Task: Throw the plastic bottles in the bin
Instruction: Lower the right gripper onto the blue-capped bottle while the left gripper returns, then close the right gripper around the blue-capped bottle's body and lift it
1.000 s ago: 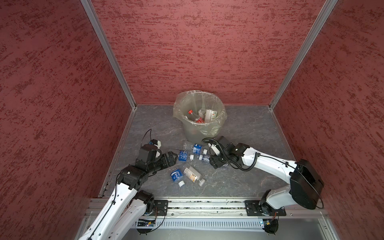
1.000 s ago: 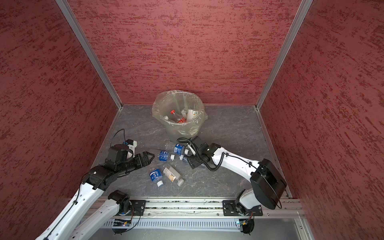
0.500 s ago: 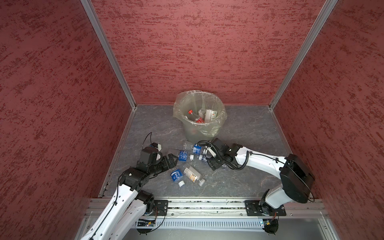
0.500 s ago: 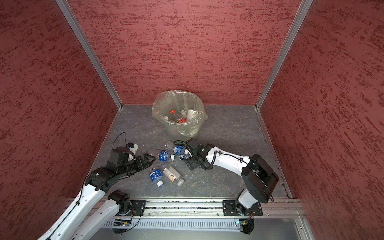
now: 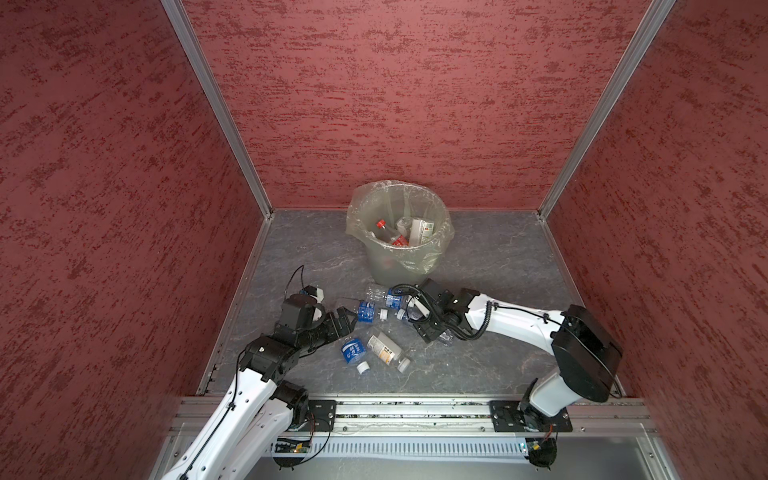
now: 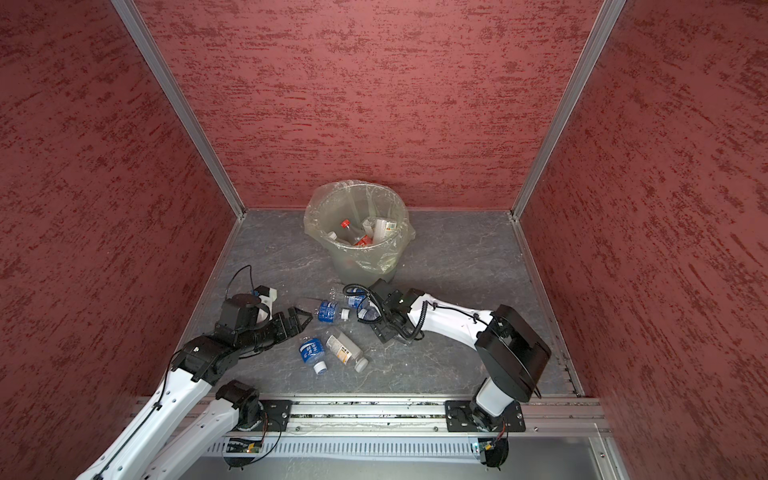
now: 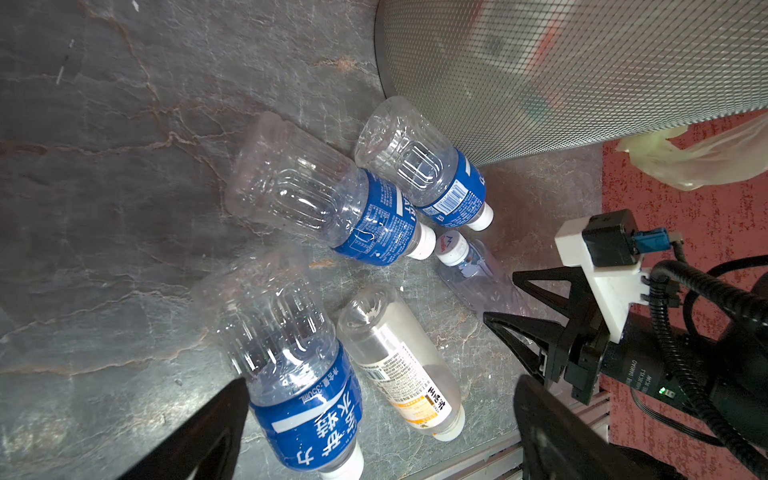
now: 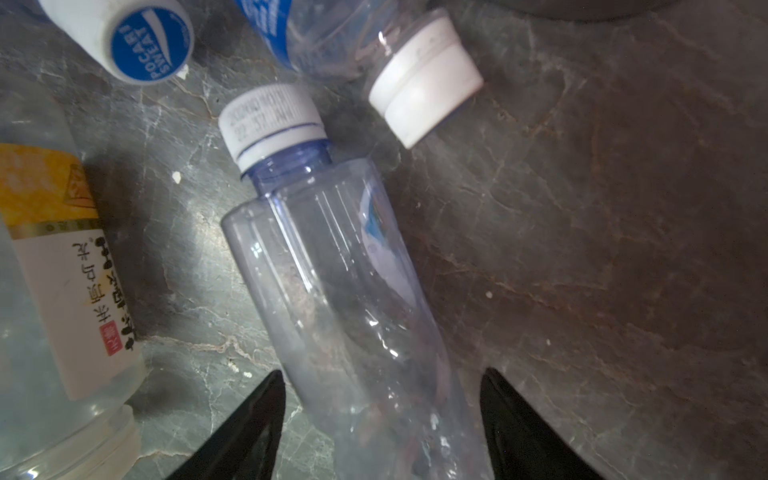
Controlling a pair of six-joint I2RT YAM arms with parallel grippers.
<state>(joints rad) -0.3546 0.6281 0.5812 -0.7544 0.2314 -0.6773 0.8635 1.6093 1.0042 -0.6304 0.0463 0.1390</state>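
The bin (image 5: 398,261) stands at the back with several plastic bottles (image 5: 400,232) inside. More bottles lie in front of it. A clear one with a white cap (image 8: 345,291) lies between the jaws of my right gripper (image 8: 381,372), which is open with a small gap on each side. In both top views that gripper (image 5: 415,322) is low over this bottle. My left gripper (image 5: 347,318) hangs wide open and holds nothing. In its wrist view a blue-labelled bottle (image 7: 299,395) and a white-and-orange-labelled one (image 7: 399,365) lie past its fingers.
Two more blue-labelled bottles (image 5: 365,311) (image 5: 384,295) lie side by side between the grippers, close to the bin's foot. Red walls enclose the grey floor (image 5: 498,266) on three sides. A metal rail (image 5: 395,409) runs along the front edge.
My right gripper has moved down onto the clear bottle and its jaws have narrowed around it. The left arm has hardly moved.
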